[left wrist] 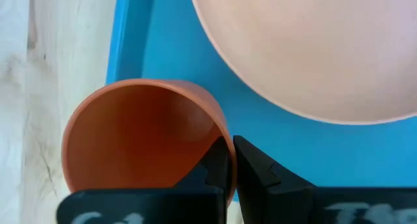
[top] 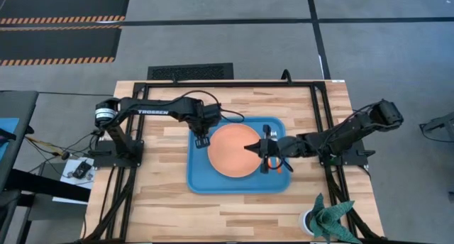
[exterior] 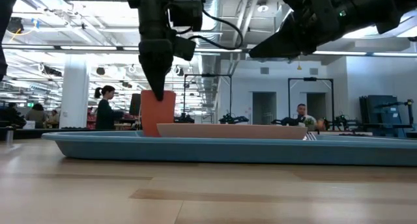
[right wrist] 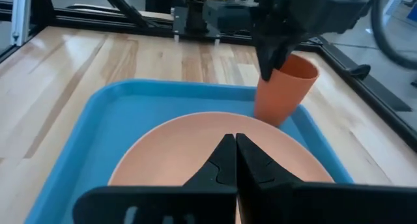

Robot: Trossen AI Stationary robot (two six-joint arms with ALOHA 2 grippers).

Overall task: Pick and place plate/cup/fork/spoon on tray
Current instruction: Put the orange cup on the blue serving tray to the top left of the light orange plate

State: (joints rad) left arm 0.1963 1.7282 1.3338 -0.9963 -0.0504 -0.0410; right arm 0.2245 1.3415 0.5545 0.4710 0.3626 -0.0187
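My left end effector (left wrist: 229,160) is pinching cup (left wrist: 140,139) rim on tray (top: 200,179); right end effector (right wrist: 234,160) is hovering closed, empty, over plate (right wrist: 195,146).

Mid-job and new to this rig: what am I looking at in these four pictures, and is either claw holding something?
These are two dark robot arms at a wooden table. One picture looks straight down, one looks level across the tabletop, and two come from wrist cameras. On the table lies a large blue plastic tray carrying a large round salmon-orange plate. The left claw is shut on the rim of a small bright-orange round cup in the tray's corner. The right claw is shut and empty, above the plate.
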